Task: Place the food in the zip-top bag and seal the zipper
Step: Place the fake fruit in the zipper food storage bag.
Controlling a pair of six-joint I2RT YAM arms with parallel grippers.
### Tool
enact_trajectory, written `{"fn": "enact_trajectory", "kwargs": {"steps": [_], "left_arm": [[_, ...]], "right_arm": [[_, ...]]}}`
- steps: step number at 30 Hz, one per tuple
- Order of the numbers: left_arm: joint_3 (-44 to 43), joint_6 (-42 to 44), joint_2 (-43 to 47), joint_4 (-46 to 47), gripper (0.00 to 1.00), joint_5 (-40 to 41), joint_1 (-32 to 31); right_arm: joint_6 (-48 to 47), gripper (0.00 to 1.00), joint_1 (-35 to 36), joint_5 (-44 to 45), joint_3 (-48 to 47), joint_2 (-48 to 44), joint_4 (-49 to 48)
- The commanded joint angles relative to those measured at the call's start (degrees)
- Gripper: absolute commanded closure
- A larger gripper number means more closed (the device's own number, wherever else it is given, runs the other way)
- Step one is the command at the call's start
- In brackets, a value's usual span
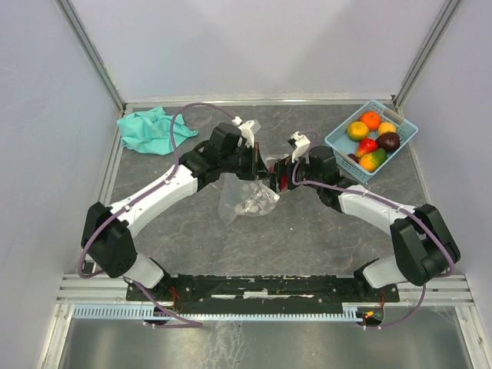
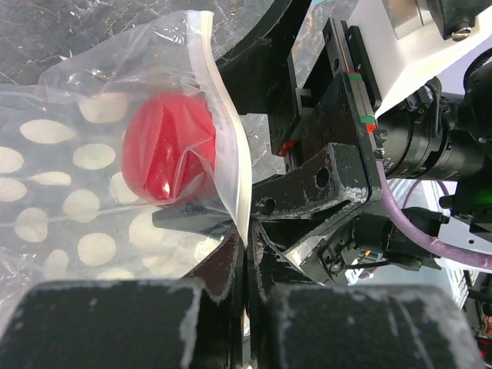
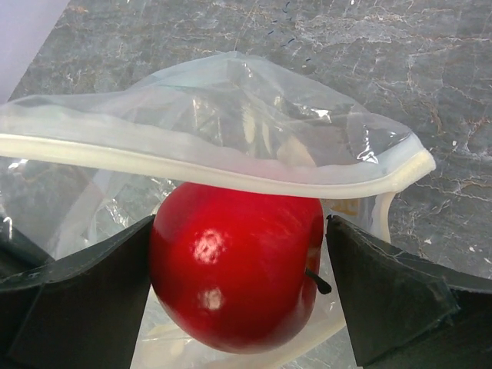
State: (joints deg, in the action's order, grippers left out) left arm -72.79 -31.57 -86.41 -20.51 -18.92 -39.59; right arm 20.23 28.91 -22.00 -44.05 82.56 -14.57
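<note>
My left claw (image 2: 244, 257) clamps the clear dotted bag (image 2: 69, 154) by its rim, right claw (image 3: 240, 231) spread; the glossy red apple (image 3: 223, 284) could roll from its slack mouth.

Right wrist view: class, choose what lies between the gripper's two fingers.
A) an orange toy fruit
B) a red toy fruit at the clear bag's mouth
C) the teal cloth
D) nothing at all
B: a glossy red toy fruit lies between the fingers of the right gripper, with the whitish zipper of the zip-top bag crossing just above it.
</note>
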Motion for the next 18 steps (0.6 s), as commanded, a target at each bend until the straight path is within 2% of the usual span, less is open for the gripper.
{"fn": "enact_trajectory", "kwargs": {"steps": [1,9,18], "left_arm": [[1.0,-2.6,2.8,6.9,0.97,-3.0,-0.2],[4.8,-4.8,4.7,11.9,0.97,-4.2,0.0],[3.4,-0.6,5.1,6.8,0.97,1.3,0.0]], "right_arm": [[-2.1,0.01,0.5,-1.8,-3.5,-2.2,0.1],[-5.7,0.01,0.5,-0.2,-7.1,-7.5,7.9],[-9.0,0.01,0.5,2.8,-14.0,-13.6,21.7]]}}
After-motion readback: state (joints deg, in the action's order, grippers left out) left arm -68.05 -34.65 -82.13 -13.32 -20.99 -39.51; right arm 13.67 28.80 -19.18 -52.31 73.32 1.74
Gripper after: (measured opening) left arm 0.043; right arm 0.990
